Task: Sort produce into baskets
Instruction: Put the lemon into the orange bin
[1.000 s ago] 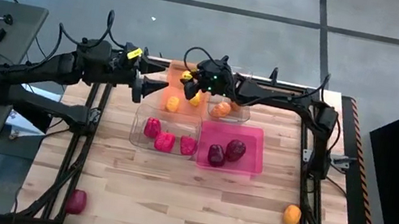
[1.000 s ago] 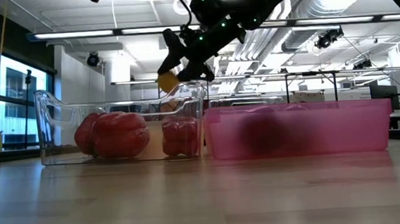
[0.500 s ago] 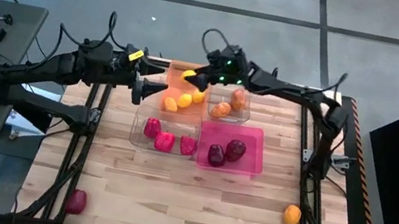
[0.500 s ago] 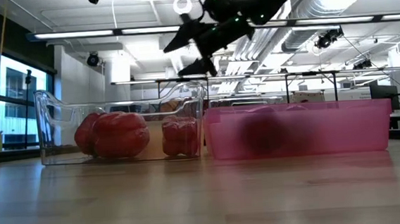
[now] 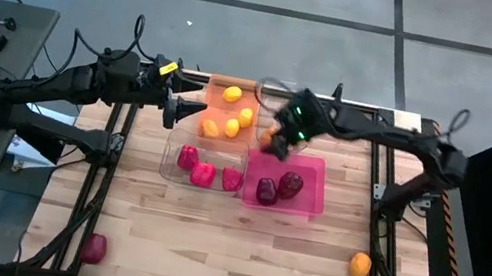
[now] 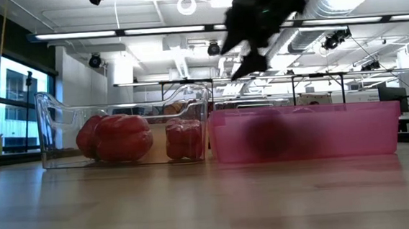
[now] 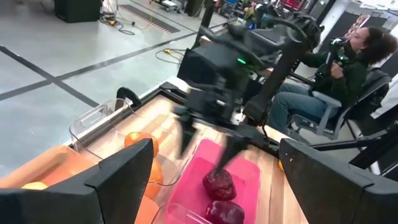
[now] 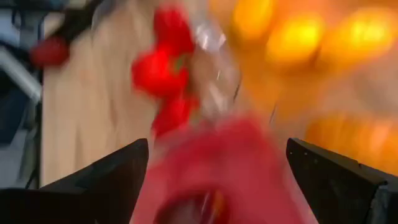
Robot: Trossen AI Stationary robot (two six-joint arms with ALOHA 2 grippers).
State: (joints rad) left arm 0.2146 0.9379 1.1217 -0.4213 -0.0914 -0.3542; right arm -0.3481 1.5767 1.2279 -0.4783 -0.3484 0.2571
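The right gripper (image 5: 278, 142) is seen spread open and empty above the seam between the clear bin (image 5: 297, 145) of oranges and the pink bin (image 5: 308, 198), where two maroon pieces (image 5: 279, 188) lie. Four yellow pieces (image 5: 231, 115) are held in the orange bin (image 5: 218, 85). The left gripper (image 5: 182, 110) is parked beside that bin, fingers apart.

light: bright, even, overhead | right wrist view: heavy motion blur | low view: foreground soft
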